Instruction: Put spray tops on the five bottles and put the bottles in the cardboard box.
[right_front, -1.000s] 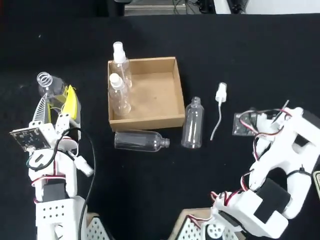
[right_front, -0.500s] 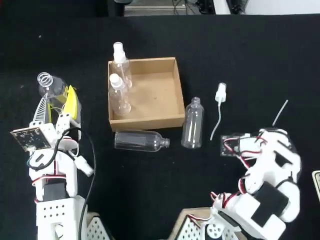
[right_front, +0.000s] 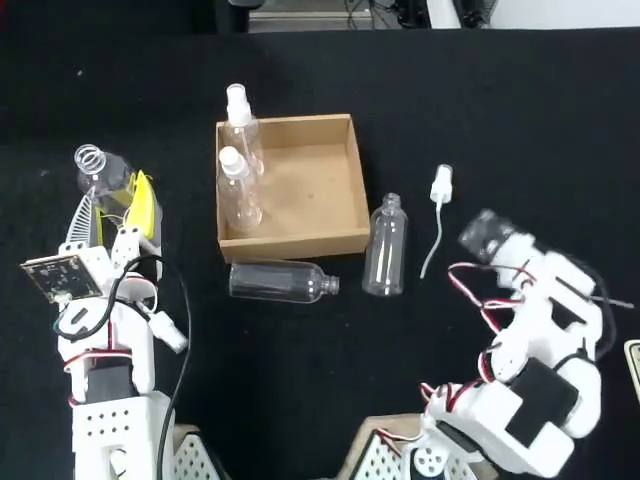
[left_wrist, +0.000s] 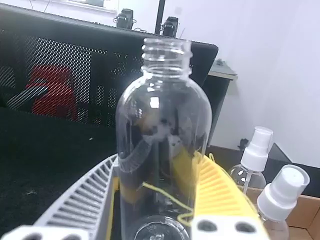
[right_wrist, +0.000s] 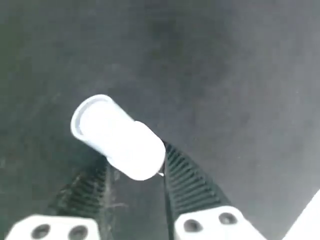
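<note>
My left gripper (right_front: 115, 190) at the table's left holds a clear open-necked bottle (right_front: 98, 168) upright; the left wrist view has that bottle (left_wrist: 162, 145) between the grey and yellow fingers (left_wrist: 220, 197). A white spray top (right_wrist: 117, 136) lies at the tips of my right gripper (right_wrist: 136, 157), shut above the black table. The right arm (right_front: 540, 330) is folded at the lower right, with a thin tube (right_front: 612, 300) sticking out beside it. Two capped bottles (right_front: 240, 165) stand in the cardboard box (right_front: 330, 180). Two open bottles (right_front: 280, 282) (right_front: 385, 247) rest near the box's front edge.
A loose spray top (right_front: 442, 188) with its long tube lies right of the box. A pale object (right_front: 632, 357) shows at the table's right edge. The capped bottles (left_wrist: 280, 192) and the box rim (left_wrist: 306, 210) are close beyond my left gripper.
The right arm has turned and drawn back. The thin tube that lay on the table at the right is gone from there and now juts out beside the arm. The left arm has kept still.
</note>
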